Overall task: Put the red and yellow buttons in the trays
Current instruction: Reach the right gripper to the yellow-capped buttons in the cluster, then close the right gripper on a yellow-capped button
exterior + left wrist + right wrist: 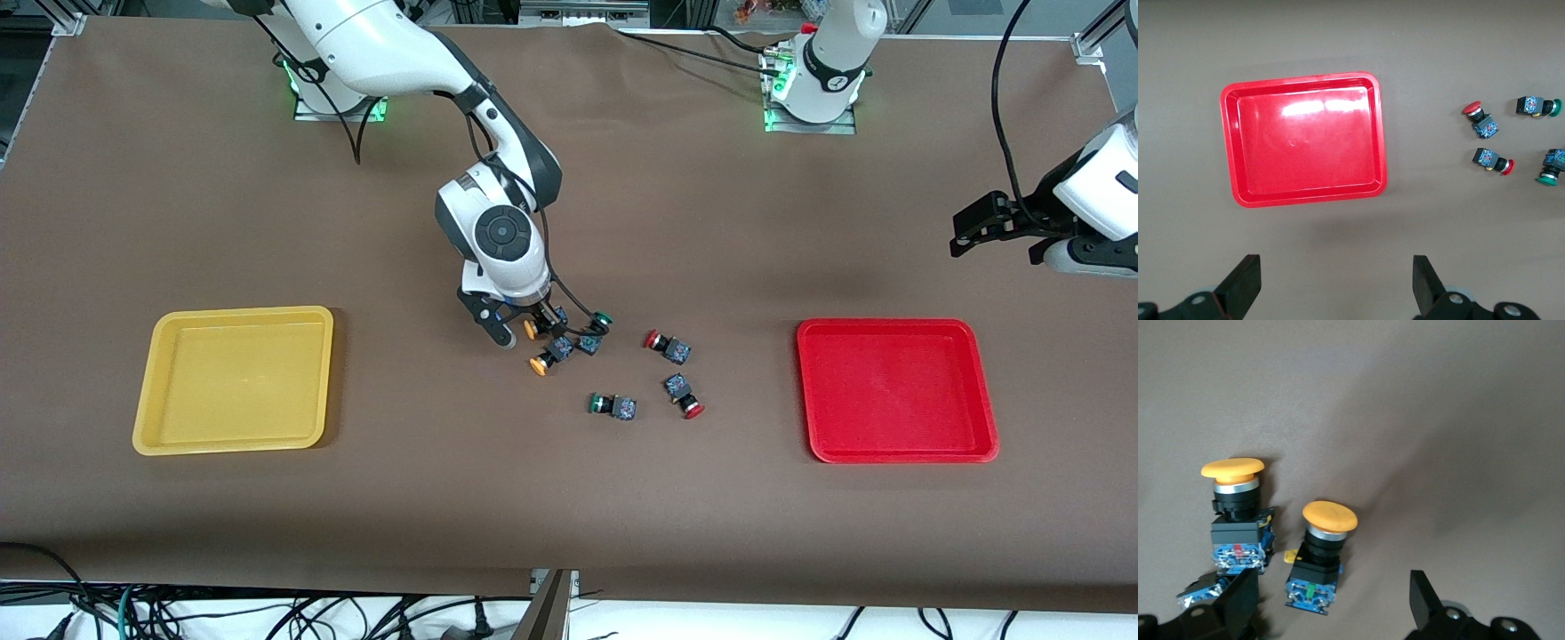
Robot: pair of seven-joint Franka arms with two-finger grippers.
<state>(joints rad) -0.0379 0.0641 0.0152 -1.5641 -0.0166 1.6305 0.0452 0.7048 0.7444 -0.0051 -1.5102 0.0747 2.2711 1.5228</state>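
Observation:
Two yellow buttons lie at the middle of the table, one (pixel 531 331) between my right gripper's fingers and one (pixel 540 363) just nearer the camera. My right gripper (pixel 520 333) is open and low over them. In the right wrist view one button (pixel 1317 563) lies between the fingers (pixel 1238 597), and the second (pixel 1237 520) lies beside it. Two red buttons (pixel 665 345) (pixel 683 397) lie toward the red tray (pixel 889 324). The yellow tray (pixel 233 313) is empty at the right arm's end. My left gripper (pixel 973 227) waits open above the table past the red tray (pixel 1231 147), and it also shows in the left wrist view (pixel 1337 287).
Two green-capped buttons lie among the others, one (pixel 596 333) beside the yellow ones, one (pixel 612 405) nearer the camera. The left wrist view shows both red buttons (pixel 1481 119) (pixel 1493 160) and both green ones (pixel 1537 105) (pixel 1553 165). The red tray is empty. Cables hang below the table's front edge.

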